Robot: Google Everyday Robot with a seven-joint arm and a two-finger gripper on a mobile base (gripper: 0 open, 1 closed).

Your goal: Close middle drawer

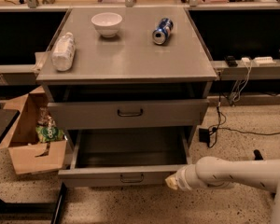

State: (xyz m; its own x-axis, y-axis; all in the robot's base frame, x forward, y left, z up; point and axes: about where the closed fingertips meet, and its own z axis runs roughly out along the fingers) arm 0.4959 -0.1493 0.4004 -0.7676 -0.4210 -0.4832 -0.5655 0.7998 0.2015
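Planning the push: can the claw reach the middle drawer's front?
Probably yes. The claw sits low at the right end of the pulled-out middle drawer front, and nothing shows between them.

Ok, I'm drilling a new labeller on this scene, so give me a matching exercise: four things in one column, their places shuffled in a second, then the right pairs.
Things:
1. bowl
2. can
3. bottle
4. tool

Places:
A. lying on its side at the left edge of the cabinet top
B. by the right end of the pulled-out middle drawer front
C. upright near the back of the cabinet top
D. lying on its side, right of the bowl

Pairs: 1-C; 2-D; 3-A; 4-B
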